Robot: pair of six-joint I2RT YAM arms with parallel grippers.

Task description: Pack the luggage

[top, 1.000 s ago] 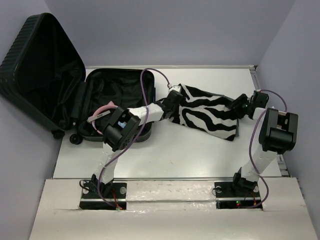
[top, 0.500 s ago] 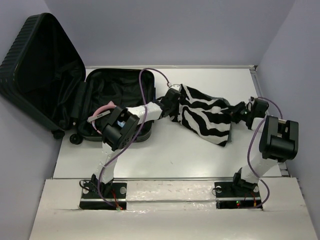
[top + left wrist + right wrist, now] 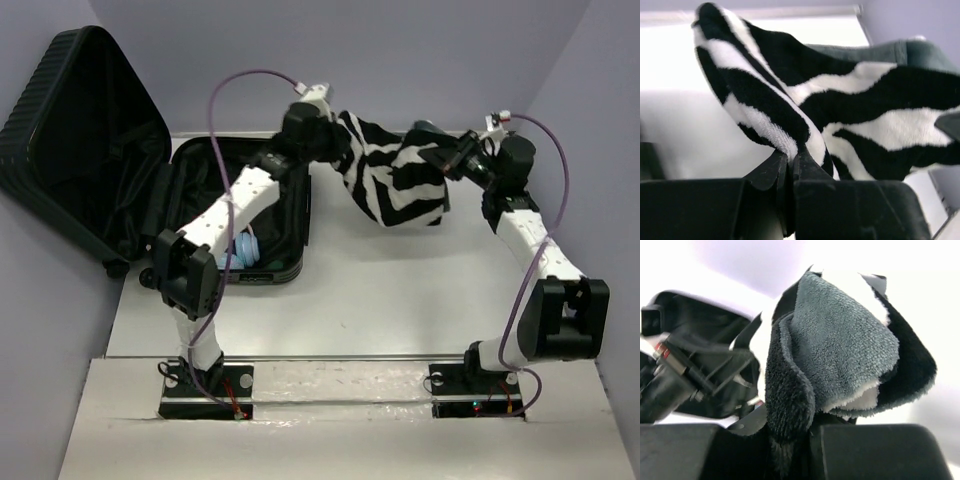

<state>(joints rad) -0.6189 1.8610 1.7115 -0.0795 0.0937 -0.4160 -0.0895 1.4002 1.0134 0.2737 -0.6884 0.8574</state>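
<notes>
Shows the luggage [image 3: 75, 140] open at the far left of the tabletop [image 3: 400, 290], with the lid leaning up and back at the left and the lower half lying flat on the white surface. Shows inside the lower half a light blue thing [image 3: 245, 250] near the front wall; cannot tell what it is. Holds a zebra-striped cloth [image 3: 395, 180] in the air between both arms, above the far middle of the tabletop, just to the right of the luggage and not inside it. Has the left pincer [image 3: 791, 157] closed tight on the left edge of the cloth, with the striped pile squeezed between the two tips. Has the right pincer [image 3: 790, 430] clamped on the right edge, with a plain grey underside folded over the black and white side there. Lets the middle of the cloth hang down in a loose fold, apart from the tabletop.
</notes>
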